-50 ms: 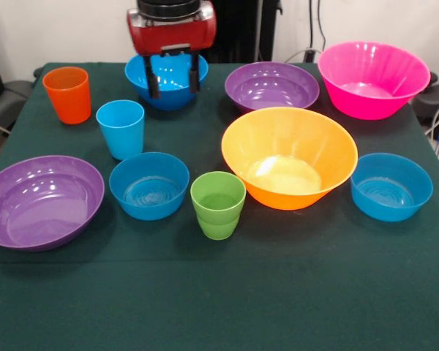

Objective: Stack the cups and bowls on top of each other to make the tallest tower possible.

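My gripper (174, 84) hangs open at the far side of the table, its two black fingers in front of a blue bowl (167, 79), holding nothing. An orange cup (67, 94) stands far left, a light blue cup (121, 129) beside it, and a green ridged cup (218, 204) near the middle. Two more blue bowls sit at centre left (148, 185) and at right (391, 186). A large orange-yellow bowl (289, 156) is central. A pink bowl (373, 78) is far right. Purple bowls lie at left (40, 202) and at the back (271, 85). Nothing is stacked.
All items stand apart on a dark green tablecloth (219, 292), whose near half is bare. Cables and dark equipment show beyond the table's right and left edges.
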